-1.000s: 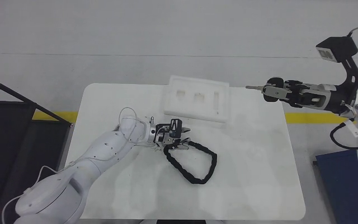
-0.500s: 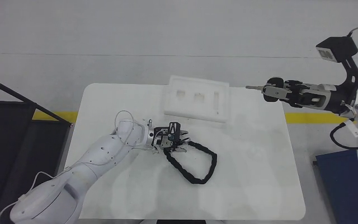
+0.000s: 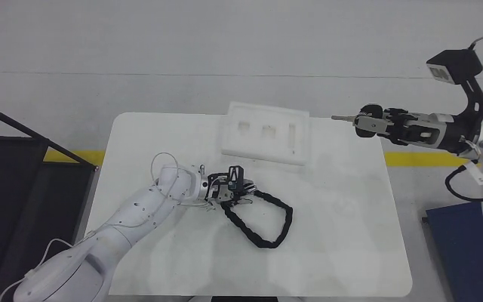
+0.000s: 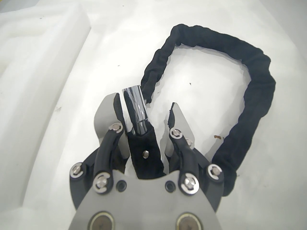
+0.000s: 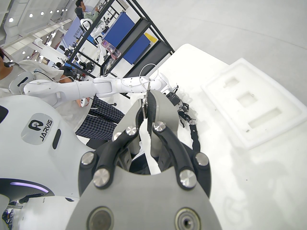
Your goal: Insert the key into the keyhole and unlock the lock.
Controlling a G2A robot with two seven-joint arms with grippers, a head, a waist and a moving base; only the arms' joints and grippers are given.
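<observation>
Table (image 3: 339, 241) — right claw (image 5: 146, 99) pinches key (image 3: 341, 118).

The key's head is mostly hidden inside the right gripper (image 5: 146, 99); the lock's (image 4: 135, 106) near end disappears behind the left gripper's (image 4: 144, 101) base.

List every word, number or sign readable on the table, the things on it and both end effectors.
White foam tray: none.
Black fabric-sleeved chain lock: none.
White table: none.
Left end effector, open: none.
Right end effector and its small metal key: none legible.
</observation>
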